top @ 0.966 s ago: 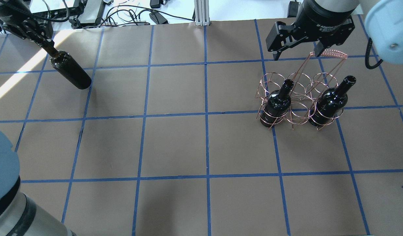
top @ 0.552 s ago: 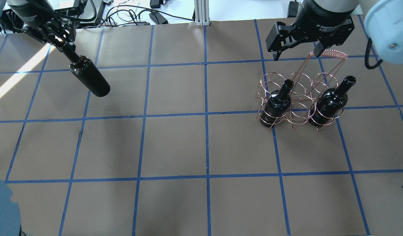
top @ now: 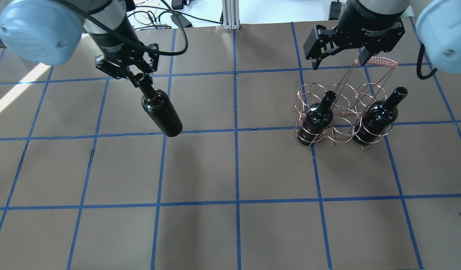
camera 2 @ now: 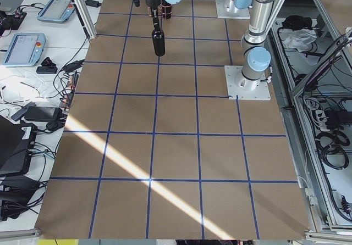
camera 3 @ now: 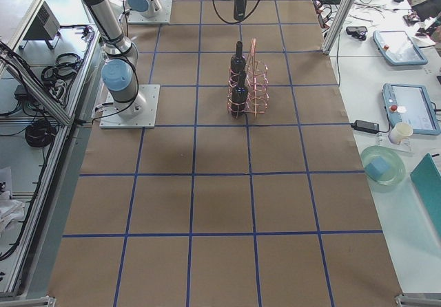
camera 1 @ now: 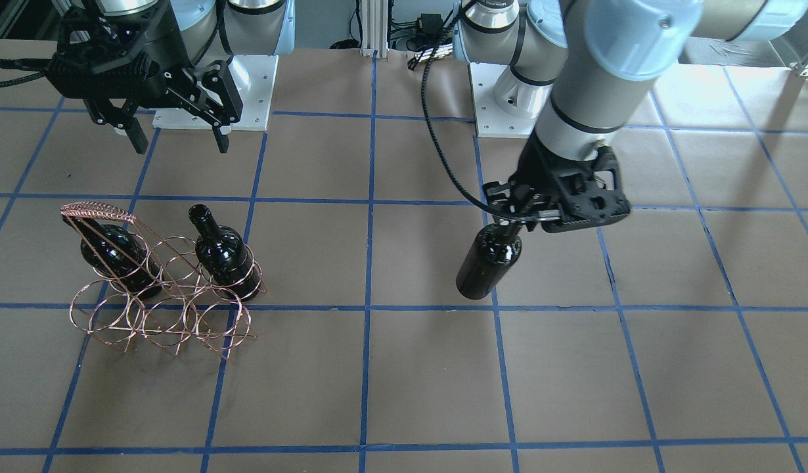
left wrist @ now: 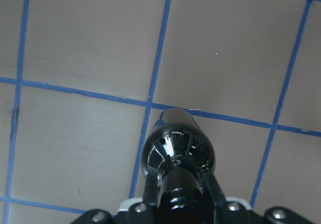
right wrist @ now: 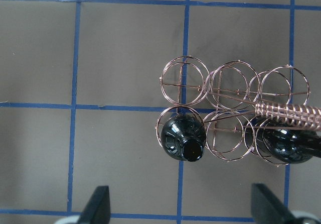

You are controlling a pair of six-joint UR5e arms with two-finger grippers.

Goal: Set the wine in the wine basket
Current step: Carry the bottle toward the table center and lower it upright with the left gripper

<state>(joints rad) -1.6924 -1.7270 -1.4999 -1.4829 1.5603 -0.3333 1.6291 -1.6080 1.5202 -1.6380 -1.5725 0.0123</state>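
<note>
My left gripper [top: 138, 76] is shut on the neck of a near-black wine bottle [top: 162, 114] and holds it upright above the table, left of centre; this shows too in the front view [camera 1: 488, 261] and the left wrist view [left wrist: 176, 151]. The copper wire wine basket [top: 382, 61] stands at the far right. Two more bottles [top: 318, 117] [top: 376, 117] stand in the end rings of its row nearer the robot. The middle ring and the far row are empty. My right gripper [top: 338, 63] is open and empty, above the basket's near side.
The brown table [top: 234, 168] has a blue tape grid. Cables and boxes [top: 151, 15] lie along its far edge. An aluminium post [top: 230, 15] stands at the far middle. The two robot bases [camera 1: 213, 112] are bolted at the near side.
My left arm has carried the bottle to the right and nearer the robot, from the far left corner toward the table's middle. The right gripper and the basket have not moved.
</note>
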